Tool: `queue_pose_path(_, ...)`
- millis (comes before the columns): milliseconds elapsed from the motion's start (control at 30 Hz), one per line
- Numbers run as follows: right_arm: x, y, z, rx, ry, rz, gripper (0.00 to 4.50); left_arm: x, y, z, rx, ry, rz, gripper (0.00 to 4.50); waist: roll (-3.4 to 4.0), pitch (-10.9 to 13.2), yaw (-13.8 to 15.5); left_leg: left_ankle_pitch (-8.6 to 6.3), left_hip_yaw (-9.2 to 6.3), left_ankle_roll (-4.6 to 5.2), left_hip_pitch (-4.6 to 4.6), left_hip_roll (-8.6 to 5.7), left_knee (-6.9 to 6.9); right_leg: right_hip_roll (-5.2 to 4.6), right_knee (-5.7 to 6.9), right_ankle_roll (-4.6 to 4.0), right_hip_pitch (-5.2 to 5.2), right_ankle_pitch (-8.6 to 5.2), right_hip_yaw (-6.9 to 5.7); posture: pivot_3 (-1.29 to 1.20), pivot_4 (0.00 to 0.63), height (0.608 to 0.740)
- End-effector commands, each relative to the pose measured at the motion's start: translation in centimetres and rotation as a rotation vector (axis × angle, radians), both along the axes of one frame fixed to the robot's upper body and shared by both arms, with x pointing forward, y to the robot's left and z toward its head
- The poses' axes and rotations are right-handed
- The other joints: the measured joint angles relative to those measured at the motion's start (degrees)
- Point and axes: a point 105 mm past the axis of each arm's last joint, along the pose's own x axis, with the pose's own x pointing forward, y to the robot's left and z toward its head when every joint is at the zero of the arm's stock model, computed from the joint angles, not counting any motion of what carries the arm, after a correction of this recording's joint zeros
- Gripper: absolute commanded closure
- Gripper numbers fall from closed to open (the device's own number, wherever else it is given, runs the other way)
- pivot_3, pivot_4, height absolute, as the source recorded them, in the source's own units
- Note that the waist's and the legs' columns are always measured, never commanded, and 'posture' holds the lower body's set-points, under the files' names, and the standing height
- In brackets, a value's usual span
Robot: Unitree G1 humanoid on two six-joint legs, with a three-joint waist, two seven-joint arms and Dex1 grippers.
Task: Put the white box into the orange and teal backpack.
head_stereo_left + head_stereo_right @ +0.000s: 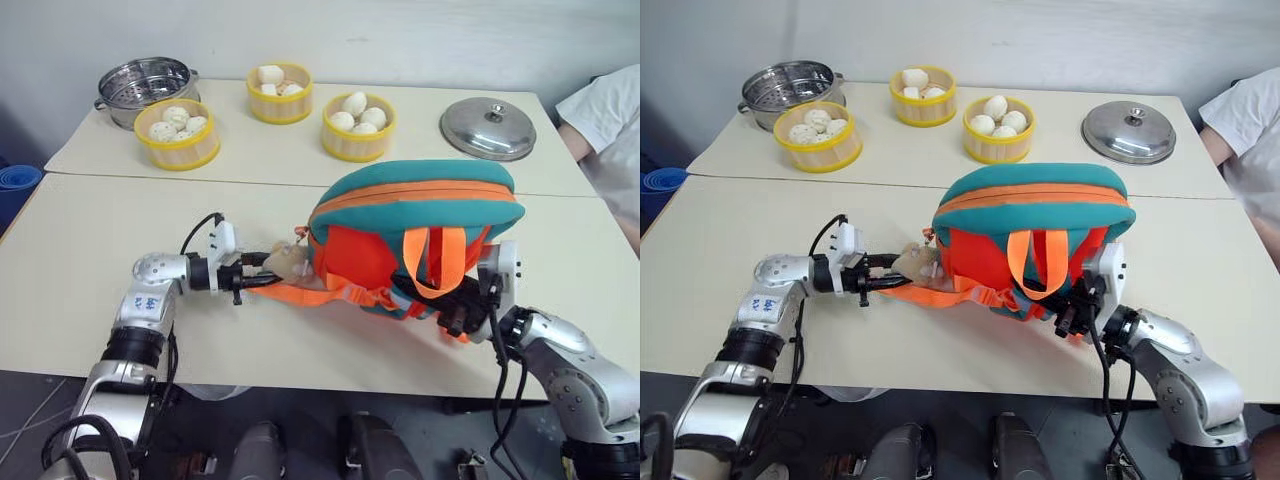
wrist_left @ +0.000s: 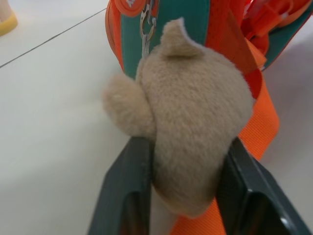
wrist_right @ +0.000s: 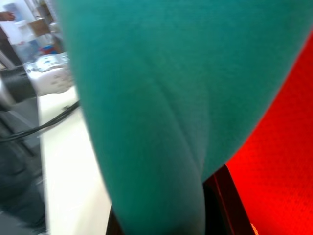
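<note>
Currently the backpack stands near the table's front edge, held between both grippers. Left gripper is spread around the plush cat; right gripper is pressed together on the backpack's lower side. The white box is unseen.

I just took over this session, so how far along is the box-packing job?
Done: the white box lies nowhere on the table, and the orange and teal backpack looks zipped shut; whether the box is inside cannot be seen. In hand: the right gripper is shut on the backpack's lower edge, and the left gripper straddles its plush cat toy. Left: letting go.
</note>
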Motion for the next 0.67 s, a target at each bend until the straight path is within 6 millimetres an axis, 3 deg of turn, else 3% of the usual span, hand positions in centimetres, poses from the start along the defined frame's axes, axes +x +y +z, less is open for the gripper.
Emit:
queue_pose_path(33, 0.1, -1.0, -0.4, -0.12, -0.105, -0.048, 3.85, -1.5, 1.9, 1.0, 0.008, -0.008, 0.041, 1.61, 0.0, 0.0, 0.0, 0.0, 0.0, 0.0, 0.0, -0.01, 0.0, -0.01, 0.0, 0.0, -0.01, 0.0, 0.0, 0.0, 0.15, 0.74)
queue_pose_path(133, -0.6, -1.2, -0.8, -0.175, -0.145, -0.01, 2.86, -2.7, 3.1, 1.0, 0.04, -0.001, 0.068, 0.63, 0.0, 0.0, 0.1, -0.01, -0.01, 0.01, 0.01, 0.0, -0.06, -0.01, -0.05, 0.0, 0.0, 0.0, 0.0, 0.0, 0.15, 0.74)
queue_pose_path(200, -1.9, -3.6, -0.8, -0.248, -0.177, -0.038, 2.14, -4.7, 5.6, 1.1, 0.062, -0.002, 0.131, 0.01, 0.01, 0.0, 0.1, -0.02, -0.01, 0.03, 0.0, 0.0, -0.06, -0.03, -0.05, -0.01, 0.0, -0.01, -0.01, 0.0, 0.15, 0.74)
queue_pose_path(300, -4.1, -8.6, -2.4, -0.47, -0.151, -0.05, 1.07, -7.8, 8.6, 0.8, 0.107, 0.023, 0.193, 0.0, 0.07, 0.0, 0.2, -0.16, -0.01, 0.12, 0.02, -0.03, -0.19, -0.14, -0.17, -0.03, 0.03, -0.02, -0.02, 0.0, 0.15, 0.74)
queue_pose_path(400, -4.0, -13.2, -2.4, -0.527, -0.168, -0.176, 0.02, -8.1, 11.7, -0.5, 0.144, -0.003, 0.362, 0.0, 0.05, 0.0, 0.2, -0.25, -0.02, 0.26, 0.13, -0.04, -0.14, -0.16, -0.43, -0.02, 0.29, -0.01, -0.07, 0.0, 0.15, 0.74)
queue_pose_path(500, -3.9, -16.7, -3.1, -0.623, -0.194, -0.248, 0.02, -9.7, 13.7, -2.5, 0.235, 0.005, 0.408, 0.0, 0.11, 0.0, 0.0, -0.29, 0.01, 0.31, 1.07, -0.02, -0.33, -0.18, -0.7, -0.14, 1.24, 0.05, -0.07, 0.0, 0.15, 0.74)
queue_pose_path(667, -3.7, -17.8, -4.2, -0.723, -0.235, -0.235, 0.02, -10.2, 13.6, -2.5, 0.214, -0.054, 0.438, 0.0, 0.16, 0.0, 0.0, -0.33, 0.07, 0.23, 1.46, 0.04, -0.82, -0.17, -0.88, -0.33, 1.43, -0.06, -0.07, 0.0, 0.15, 0.74)
